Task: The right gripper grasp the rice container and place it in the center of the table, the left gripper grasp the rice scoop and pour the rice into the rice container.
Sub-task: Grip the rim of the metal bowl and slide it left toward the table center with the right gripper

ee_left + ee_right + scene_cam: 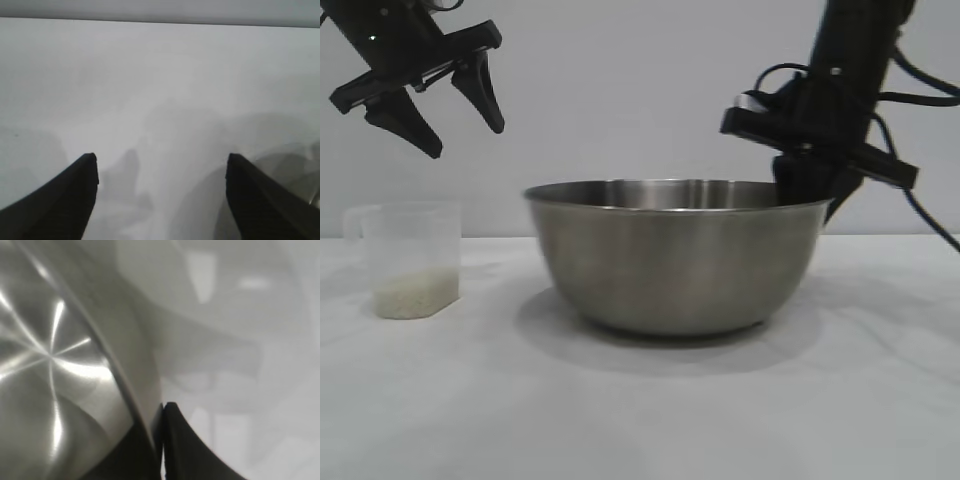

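Note:
The rice container (675,260), a large steel bowl, stands on the white table (640,420) near the middle. My right gripper (807,195) reaches down over its right rim and is shut on that rim; in the right wrist view one finger lies inside the rice container (60,365) and the other outside, with the right gripper (161,407) pinching the thin wall. The rice scoop (412,260), a translucent cup, stands at the left with rice (415,295) in its bottom. My left gripper (466,140) hangs open above the scoop, holding nothing, and the left gripper (160,157) looks down on bare table (160,75).
A pale wall runs behind the table. Black cables trail from the right arm (930,215) toward the right edge. A narrow gap of tabletop separates the scoop from the bowl.

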